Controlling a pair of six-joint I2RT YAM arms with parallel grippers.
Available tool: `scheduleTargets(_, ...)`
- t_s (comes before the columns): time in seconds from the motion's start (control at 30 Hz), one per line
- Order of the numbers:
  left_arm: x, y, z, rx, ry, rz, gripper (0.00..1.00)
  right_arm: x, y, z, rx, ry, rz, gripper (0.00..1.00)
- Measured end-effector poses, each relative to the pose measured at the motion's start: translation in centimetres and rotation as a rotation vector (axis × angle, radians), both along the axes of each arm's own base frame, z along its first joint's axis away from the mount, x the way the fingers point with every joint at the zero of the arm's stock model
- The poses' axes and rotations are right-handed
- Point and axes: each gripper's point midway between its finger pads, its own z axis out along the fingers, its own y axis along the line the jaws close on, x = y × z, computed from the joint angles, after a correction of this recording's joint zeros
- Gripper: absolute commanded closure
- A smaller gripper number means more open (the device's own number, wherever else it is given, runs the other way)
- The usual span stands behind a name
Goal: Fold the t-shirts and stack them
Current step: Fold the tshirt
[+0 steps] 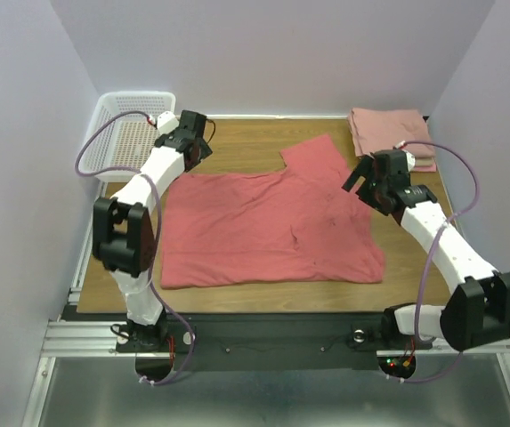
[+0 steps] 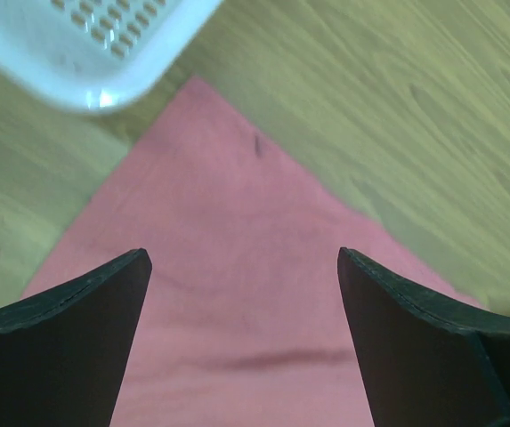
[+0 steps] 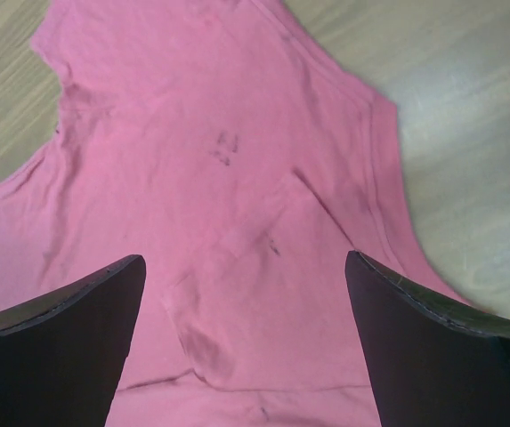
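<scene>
Left pincer (image 2: pixel 241 258), right pincer (image 3: pixel 246 262) gaping; one coral t-shirt (image 1: pixel 263 222), one folded pile (image 1: pixel 390 133).

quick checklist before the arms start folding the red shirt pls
1. left gripper open above a corner of the coral-red shirt: ok
2. right gripper open above the shirt: ok
3. shirt lying flat, lightly creased: ok
4. folded stack apart from the spread shirt: ok
5. shirt corner clear of the basket: ok
</scene>
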Motion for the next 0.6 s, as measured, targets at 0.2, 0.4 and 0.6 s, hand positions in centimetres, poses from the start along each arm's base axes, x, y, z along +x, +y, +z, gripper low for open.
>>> scheduleTargets(0.2, 5.0, -0.3, -3.5, 0.088, 0.096, 0.016, 0.02, 4.2, 0.4, 0.6, -0.052, -0.021, 0.032, 0.00)
scheduleTargets(0.4, 5.8, -0.2, -7.8, 0.105, 0.184, 0.017, 0.07, 5.7, 0.7, -0.4, -0.067, -0.008, 0.045, 0.00)
scheduleTargets(0.6, 5.9, 1.3, -11.8, 0.107, 0.261, 0.067, 0.12, 5.9, 0.7, -1.7, -0.083, 0.027, 0.056, 0.00)
